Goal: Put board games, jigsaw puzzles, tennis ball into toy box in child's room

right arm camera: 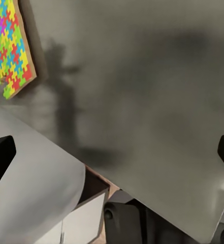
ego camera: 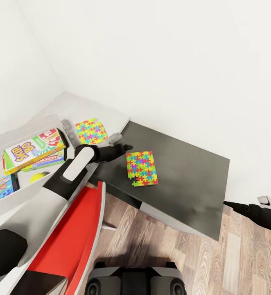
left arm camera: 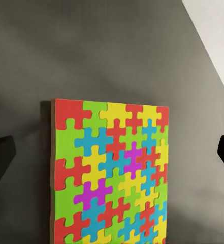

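Observation:
One jigsaw puzzle [ego camera: 142, 168] [left arm camera: 112, 173] lies flat on the dark grey side table [ego camera: 184, 176]. My left gripper [ego camera: 122, 143] hovers open at its far-left corner, fingers [left arm camera: 0, 155] wide on either side of the sheet and not touching it. A second jigsaw puzzle [ego camera: 91, 131] rests on the pale desk [ego camera: 82, 107]. In the toy box [ego camera: 23, 133] at the left lie a yellow board game [ego camera: 33, 150], the Monopoly box [ego camera: 47, 162], a blue game box [ego camera: 0, 188] and the tennis ball [ego camera: 39, 177]. My right gripper [ego camera: 238, 207] is open off the side table's right corner.
White walls close the corner behind the desk and side table. Wood-plank floor [ego camera: 217, 258] runs in front of the side table. A red-and-white chair [ego camera: 76, 237] and my dark base [ego camera: 135, 280] stand close to the table's front edge.

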`<state>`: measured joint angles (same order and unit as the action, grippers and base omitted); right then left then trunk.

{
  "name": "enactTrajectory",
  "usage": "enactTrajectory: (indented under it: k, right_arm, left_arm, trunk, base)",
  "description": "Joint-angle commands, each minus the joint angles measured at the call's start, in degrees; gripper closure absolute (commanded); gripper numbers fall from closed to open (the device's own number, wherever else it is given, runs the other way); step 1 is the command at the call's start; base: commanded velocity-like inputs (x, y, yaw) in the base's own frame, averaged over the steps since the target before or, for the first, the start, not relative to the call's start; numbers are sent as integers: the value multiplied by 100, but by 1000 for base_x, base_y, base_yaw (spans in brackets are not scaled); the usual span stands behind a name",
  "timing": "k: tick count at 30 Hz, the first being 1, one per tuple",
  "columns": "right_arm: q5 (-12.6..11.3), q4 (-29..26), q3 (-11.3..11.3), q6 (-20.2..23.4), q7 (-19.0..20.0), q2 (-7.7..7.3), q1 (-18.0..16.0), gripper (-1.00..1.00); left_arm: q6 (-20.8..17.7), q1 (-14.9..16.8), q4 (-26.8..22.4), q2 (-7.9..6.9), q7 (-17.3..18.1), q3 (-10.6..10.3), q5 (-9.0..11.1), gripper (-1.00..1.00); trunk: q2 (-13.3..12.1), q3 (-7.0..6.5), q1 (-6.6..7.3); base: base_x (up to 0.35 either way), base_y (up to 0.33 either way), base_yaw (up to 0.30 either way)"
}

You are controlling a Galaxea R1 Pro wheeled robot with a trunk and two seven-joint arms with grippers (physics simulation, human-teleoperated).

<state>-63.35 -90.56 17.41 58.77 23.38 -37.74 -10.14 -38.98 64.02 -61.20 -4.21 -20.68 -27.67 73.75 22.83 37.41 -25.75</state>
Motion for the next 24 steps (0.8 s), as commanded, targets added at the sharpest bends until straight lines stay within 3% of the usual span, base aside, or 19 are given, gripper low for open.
enactTrajectory:
  k: [1, 24]
  right_arm:
    - [51, 0, 6, 22, 54, 0, -4, -100]
    - [51, -40, 4, 20, 53, 31, 2, -100]
  left_arm:
    - [4, 7, -7, -5, -54, -13, 61, -100]
    - [-19, 107, -6, 44, -7, 102, 61, -100]
  trunk:
    - [9, 10, -3]
    - [9, 76, -3]
  base:
    - [0, 0, 0]
    - [0, 0, 0]
